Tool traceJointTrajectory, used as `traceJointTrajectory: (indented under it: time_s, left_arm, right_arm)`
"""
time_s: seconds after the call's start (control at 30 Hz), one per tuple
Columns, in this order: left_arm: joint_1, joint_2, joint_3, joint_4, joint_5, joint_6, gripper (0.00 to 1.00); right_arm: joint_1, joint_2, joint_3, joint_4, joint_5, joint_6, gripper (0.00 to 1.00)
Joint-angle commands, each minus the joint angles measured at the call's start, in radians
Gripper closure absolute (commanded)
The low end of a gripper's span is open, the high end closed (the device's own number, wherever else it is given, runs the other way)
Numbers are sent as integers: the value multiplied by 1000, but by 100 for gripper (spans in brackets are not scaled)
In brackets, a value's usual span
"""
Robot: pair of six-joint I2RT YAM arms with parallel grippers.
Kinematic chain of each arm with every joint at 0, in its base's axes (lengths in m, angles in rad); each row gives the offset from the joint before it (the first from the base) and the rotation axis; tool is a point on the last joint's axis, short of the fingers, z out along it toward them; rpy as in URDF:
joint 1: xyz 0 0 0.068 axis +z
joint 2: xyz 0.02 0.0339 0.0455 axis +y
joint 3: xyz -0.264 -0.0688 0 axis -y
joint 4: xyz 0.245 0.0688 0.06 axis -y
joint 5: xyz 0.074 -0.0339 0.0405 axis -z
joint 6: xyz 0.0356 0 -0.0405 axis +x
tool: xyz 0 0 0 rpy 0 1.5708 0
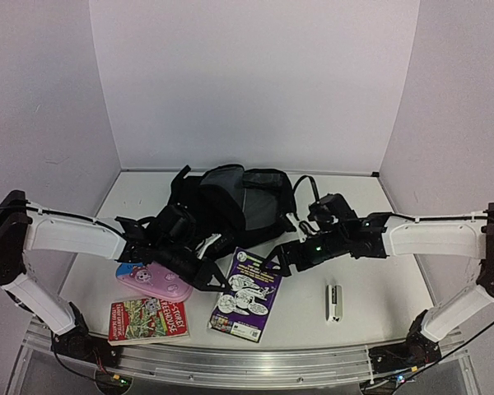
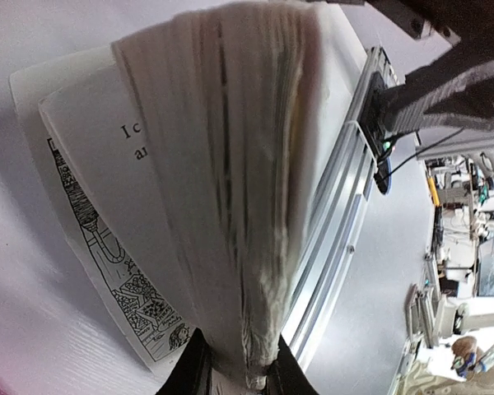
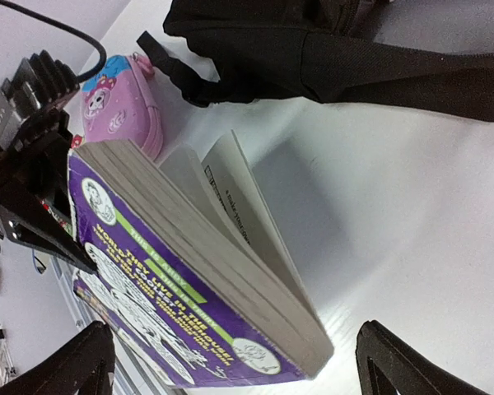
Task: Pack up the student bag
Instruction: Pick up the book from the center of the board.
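Note:
The student bag [image 1: 239, 202], black with its grey-lined mouth open, lies at the back middle of the table; its black fabric also fills the top of the right wrist view [image 3: 354, 49]. A purple book [image 1: 247, 295] lies in front of it. My left gripper [image 1: 214, 278] is shut on the book's left edge, and in the left wrist view the pages [image 2: 230, 181] fan out above the closed left gripper [image 2: 243, 370]. My right gripper [image 1: 273, 262] is open wide at the book's far right corner, its fingers [image 3: 403, 358] standing either side of the purple book [image 3: 165, 280] without touching it.
A pink pencil case [image 1: 155, 282] lies left of the purple book, close under my left arm. A red book [image 1: 148, 319] sits near the front edge. A small white object [image 1: 334, 301] lies to the right. A metal rail [image 1: 230, 362] runs along the front.

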Motion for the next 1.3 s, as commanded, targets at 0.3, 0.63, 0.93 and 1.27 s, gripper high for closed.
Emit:
traceJointTrajectory:
  time_s: [0.3,0.63,0.93,1.27]
  left_arm:
    - [-19,-144,61,-95,134,192,100]
    - [-44,-174,66,-104,132,206,100]
    - [-45,-144,67,-79,154,213,100]
    - [-44,-93,70,-32,192,189,100]
  right_arm:
    - [3,-21,127,-219,-154,-112,2]
    - [4,97,190,-218,-350,-144,6]
    - [4,104,240,-178,-502,-151,34]
    - [12,113,215,-162,-561,-157,54]
